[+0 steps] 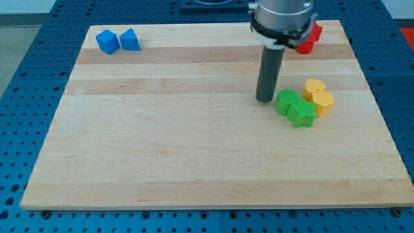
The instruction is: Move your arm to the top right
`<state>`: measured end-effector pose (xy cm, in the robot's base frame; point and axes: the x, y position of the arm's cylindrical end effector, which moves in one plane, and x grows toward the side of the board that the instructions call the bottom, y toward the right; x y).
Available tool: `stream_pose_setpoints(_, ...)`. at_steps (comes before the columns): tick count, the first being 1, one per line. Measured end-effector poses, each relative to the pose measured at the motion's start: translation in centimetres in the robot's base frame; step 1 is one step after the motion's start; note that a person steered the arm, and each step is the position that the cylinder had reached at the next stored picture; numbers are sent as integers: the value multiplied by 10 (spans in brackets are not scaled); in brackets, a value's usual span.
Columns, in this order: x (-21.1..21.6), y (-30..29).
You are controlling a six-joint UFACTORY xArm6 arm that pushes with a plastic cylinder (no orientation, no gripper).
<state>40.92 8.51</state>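
Note:
My tip rests on the wooden board, right of centre in the upper half. Just to its right lie a green block and a green star block, touching each other. Two yellow blocks sit right beside the green ones. A red block lies near the board's top right corner, partly hidden behind the arm's body. The tip stands left of and below the red block.
Two blue blocks sit side by side at the board's top left corner. The board lies on a blue perforated table.

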Motion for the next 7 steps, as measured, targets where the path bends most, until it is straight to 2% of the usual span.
stream_pose_setpoints(3, -123, -8)
stream_pose_setpoints(5, -204, 32)
stream_pose_setpoints(7, -217, 72)
